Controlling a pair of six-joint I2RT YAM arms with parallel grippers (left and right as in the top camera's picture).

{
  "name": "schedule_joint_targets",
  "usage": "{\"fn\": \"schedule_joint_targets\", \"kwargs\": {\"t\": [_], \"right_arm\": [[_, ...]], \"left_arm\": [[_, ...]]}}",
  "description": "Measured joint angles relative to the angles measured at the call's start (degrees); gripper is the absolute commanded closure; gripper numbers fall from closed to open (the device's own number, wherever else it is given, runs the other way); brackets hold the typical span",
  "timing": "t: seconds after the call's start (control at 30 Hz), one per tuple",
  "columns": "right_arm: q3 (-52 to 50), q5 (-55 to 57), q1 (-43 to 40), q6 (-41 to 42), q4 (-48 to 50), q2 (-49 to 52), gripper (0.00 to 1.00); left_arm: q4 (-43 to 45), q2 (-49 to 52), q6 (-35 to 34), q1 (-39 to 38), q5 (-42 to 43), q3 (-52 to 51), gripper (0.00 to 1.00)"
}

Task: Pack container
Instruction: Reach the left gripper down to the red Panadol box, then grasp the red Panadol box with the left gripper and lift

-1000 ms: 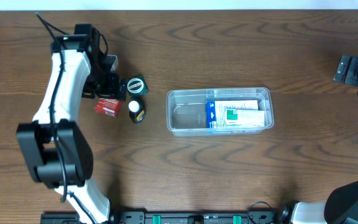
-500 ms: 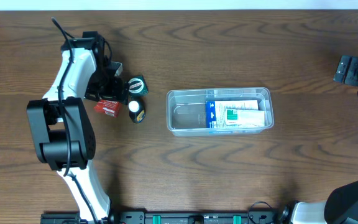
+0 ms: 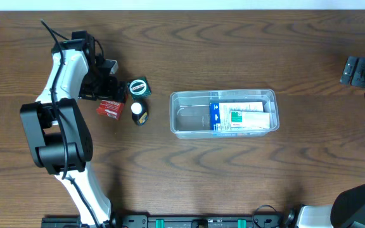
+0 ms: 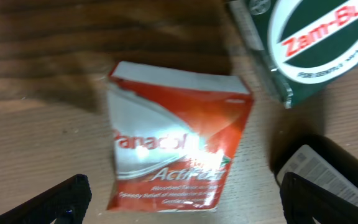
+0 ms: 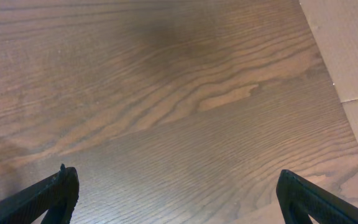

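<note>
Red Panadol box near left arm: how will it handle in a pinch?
Probably light and crushable: the red box looks like thin card, its face creased. Lying flat, it shouldn't roll or tip, but may slide on the smooth table if pushed. A gentle squeeze from the left fingers seems wise.

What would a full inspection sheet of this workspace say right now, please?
Surface: brown wood-grain table, no spills seen.
Job's things: clear container mid-table, holding a blue-and-white box in its right part; red Panadol box, green Zam-Buk pack and dark white-capped bottle lie loose to its left.
Clutter: nothing seen.
Claws: left claw open, over the Panadol box; right claw open, over bare wood.
Cables: black cable at the left arm.
Surroundings: pale strip beyond the far table edge; black rail along the near edge.
</note>
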Motion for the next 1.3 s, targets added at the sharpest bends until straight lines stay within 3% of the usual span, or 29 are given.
{"fn": "schedule_joint_targets", "kwargs": {"t": [1.03, 1.13, 1.3], "right_arm": [[0.0, 0.0, 0.0, 0.0, 0.0, 0.0, 0.01], [0.0, 0.0, 0.0, 0.0, 0.0, 0.0, 0.01], [0.0, 0.0, 0.0, 0.0, 0.0, 0.0, 0.01]], "left_arm": [[4.8, 2.5, 2.4, -0.3, -1.7, -4.7, 0.0], [4.8, 2.5, 1.4, -0.3, -1.8, -4.7, 0.15], [4.9, 2.5, 0.2, -0.3, -1.7, -4.7, 0.2]]}}
